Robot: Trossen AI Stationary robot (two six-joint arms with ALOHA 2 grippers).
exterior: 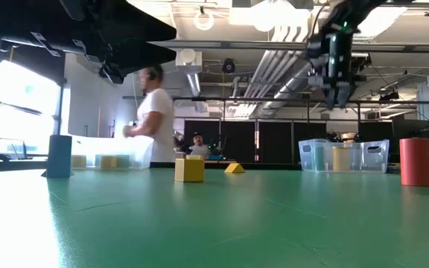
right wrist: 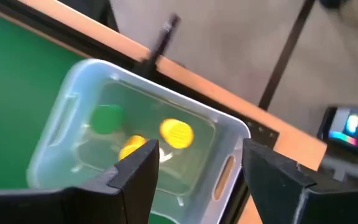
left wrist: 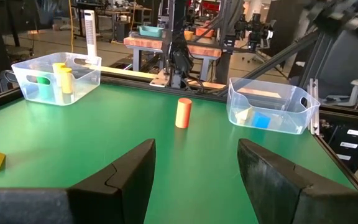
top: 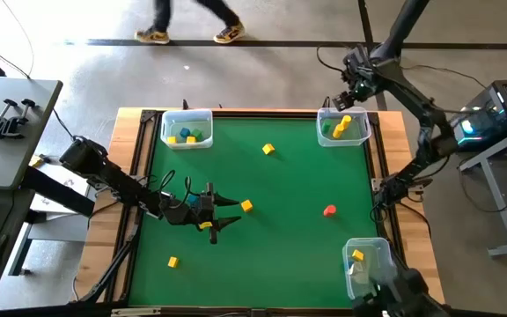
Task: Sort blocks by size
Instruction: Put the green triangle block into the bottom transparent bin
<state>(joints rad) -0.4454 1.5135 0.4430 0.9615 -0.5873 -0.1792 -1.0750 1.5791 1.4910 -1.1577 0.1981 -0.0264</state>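
Loose blocks lie on the green table (top: 289,255): a yellow one (top: 268,149) far of centre, a yellow one (top: 246,205) mid-table, a red cylinder (top: 329,210) to the right, and a yellow one (top: 172,261) near left. A blue block (top: 205,225) lies beside my left gripper's body. My left gripper (top: 234,211) is raised over mid-table, open and empty, and points at the red cylinder (left wrist: 183,112). My right gripper (top: 343,99) hangs open and empty above the far right bin (right wrist: 67,124). That bin holds a green block (right wrist: 107,118) and yellow blocks (right wrist: 177,132).
A clear bin (top: 187,129) at the far left corner holds yellow, green and blue blocks. A clear bin (top: 366,264) at the near right holds a yellow block, and the left wrist view also shows a blue one (left wrist: 261,121). A person walks beyond the far edge (exterior: 153,112).
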